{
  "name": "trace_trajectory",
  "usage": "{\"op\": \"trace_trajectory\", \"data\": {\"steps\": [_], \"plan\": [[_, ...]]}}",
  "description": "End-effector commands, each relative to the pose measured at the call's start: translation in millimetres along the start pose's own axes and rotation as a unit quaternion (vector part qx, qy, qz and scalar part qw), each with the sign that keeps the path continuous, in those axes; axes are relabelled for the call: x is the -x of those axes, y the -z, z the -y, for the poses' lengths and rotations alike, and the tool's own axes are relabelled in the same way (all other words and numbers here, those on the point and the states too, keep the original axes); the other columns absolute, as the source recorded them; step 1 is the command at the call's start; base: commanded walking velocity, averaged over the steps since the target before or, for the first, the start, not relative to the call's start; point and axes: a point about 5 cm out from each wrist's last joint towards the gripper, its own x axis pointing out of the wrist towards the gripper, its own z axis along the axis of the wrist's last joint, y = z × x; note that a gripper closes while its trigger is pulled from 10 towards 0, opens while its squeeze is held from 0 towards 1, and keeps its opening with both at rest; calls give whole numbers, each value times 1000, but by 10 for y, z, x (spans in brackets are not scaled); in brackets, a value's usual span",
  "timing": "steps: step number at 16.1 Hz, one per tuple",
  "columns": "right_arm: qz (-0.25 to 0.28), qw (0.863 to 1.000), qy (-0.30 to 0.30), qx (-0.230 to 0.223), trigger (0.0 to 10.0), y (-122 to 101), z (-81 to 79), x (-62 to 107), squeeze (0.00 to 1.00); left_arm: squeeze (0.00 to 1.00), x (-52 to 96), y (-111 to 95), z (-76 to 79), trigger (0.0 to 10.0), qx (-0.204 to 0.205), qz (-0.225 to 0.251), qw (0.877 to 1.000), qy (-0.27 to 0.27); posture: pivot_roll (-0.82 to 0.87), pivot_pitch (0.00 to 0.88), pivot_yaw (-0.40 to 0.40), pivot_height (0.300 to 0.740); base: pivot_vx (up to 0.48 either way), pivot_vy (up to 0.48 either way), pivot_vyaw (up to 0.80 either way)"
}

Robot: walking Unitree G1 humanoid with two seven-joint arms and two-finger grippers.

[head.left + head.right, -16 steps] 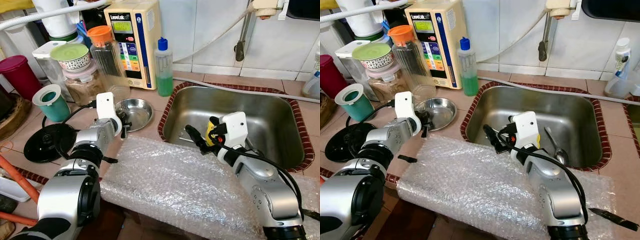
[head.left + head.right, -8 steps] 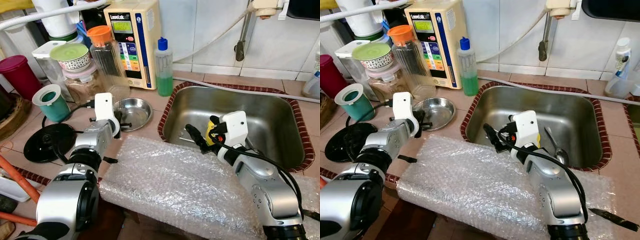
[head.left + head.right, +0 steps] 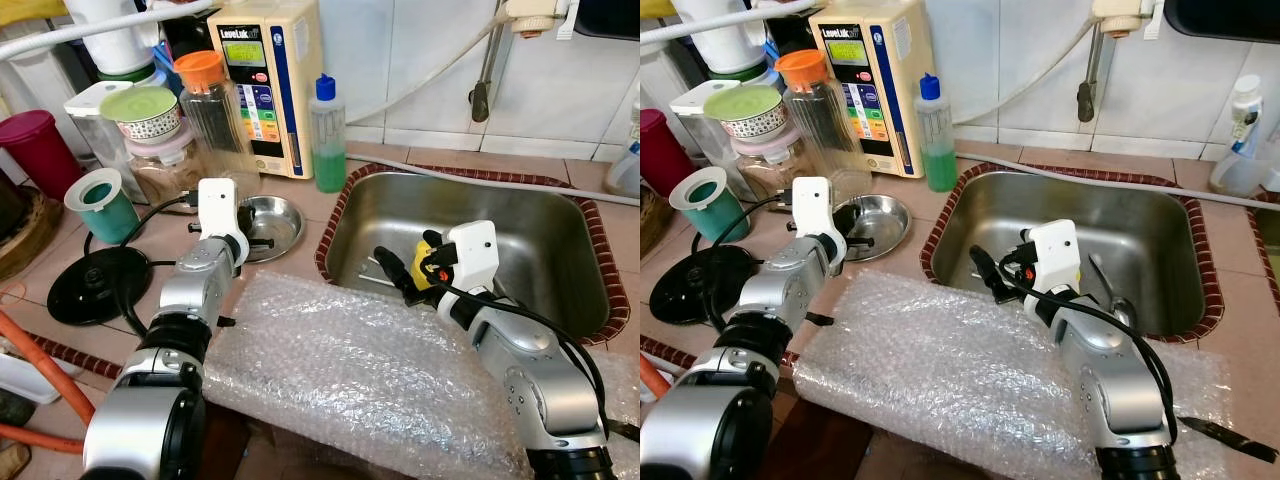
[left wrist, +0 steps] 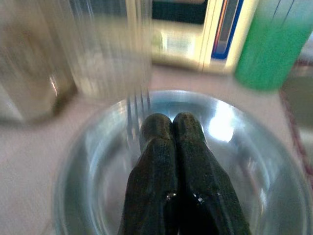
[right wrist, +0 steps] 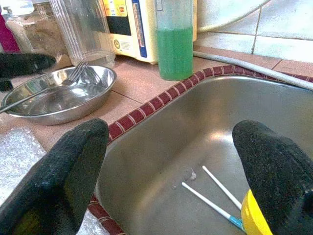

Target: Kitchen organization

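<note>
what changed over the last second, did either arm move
The left gripper rose a little over the steel bowl, its shut fingers on the fork lying in it. The right gripper stayed at the sink's near rim, fingers open. Bubble wrap, bowl and green bottle kept their places.
</note>
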Motion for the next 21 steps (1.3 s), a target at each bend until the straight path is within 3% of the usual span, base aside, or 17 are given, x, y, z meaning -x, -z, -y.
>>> {"op": "trace_trajectory", "data": {"steps": [1, 2, 5, 7, 10, 13, 14, 15, 16, 17, 19, 21], "plan": [[0, 1000, 3, -1, 10000, -8, 0, -32, 0, 0, 47, -187, 90, 0, -26, 74, 997, 27, -24, 0, 137, 740, 0, 0, 0], [0, 1000, 3, -1, 10000, -8, 0, -32, 0, 0, 47, -187, 90, 0, -26, 74, 997, 27, -24, 0, 137, 740, 0, 0, 0], [1, 1000, 4, -4, 10000, -8, -2, -58, 0, 0, 140, -323, 228, 0, -24, 140, 989, 48, -18, 0, 140, 740, 0, 0, 0], [3, 1000, 10, -5, 10000, -15, 26, -57, 0, 0, 232, -478, 365, 0, -44, 211, 974, 74, -19, 0, 141, 740, 0, 0, 0], [12, 999, 22, -27, 10000, -41, 62, -57, 0, 0, 360, -612, 575, 0, -53, 275, 952, 121, -18, 0, 140, 740, 0, 0, 0], [20, 999, 31, -41, 10000, -69, 85, -78, 0, 0, 446, -624, 759, 0, -55, 288, 939, 180, -13, 0, 141, 740, 0, 0, 0], [19, 999, 33, -39, 10000, -64, 88, -86, 0, 0, 408, -521, 745, 8627, -83, 257, 948, 166, -13, 0, 146, 740, 0, 0, 0], [19, 999, 33, -39, 10000, -61, 79, -89, 0, 0, 338, -432, 606, 10000, -80, 223, 964, 119, -14, 0, 146, 740, 0, 0, 0], [19, 998, 34, -39, 10000, -56, 79, -87, 0, 0, 296, -402, 511, 10000, -62, 205, 972, 97, -13, 0, 146, 740, 0, 0, 0], [17, 998, 35, -40, 10000, -42, 72, -82, 0, 1000, 236, -388, 374, 10000, -52, 183, 980, 58, -10, 0, 144, 740, 0, 0, 0], [15, 999, 33, -40, 10000, -26, 58, -77, 0, 1000, 182, -394, 229, 10000, -39, 165, 985, 24, -11, 0, 144, 740, 0, 0, 0], [13, 999, 31, -39, 10000, -21, 47, -79, 0, 1000, 75, -343, 43, 10000, -3, 112, 993, -24, -11, 0, 139, 740, 0, 0, 0]]}}
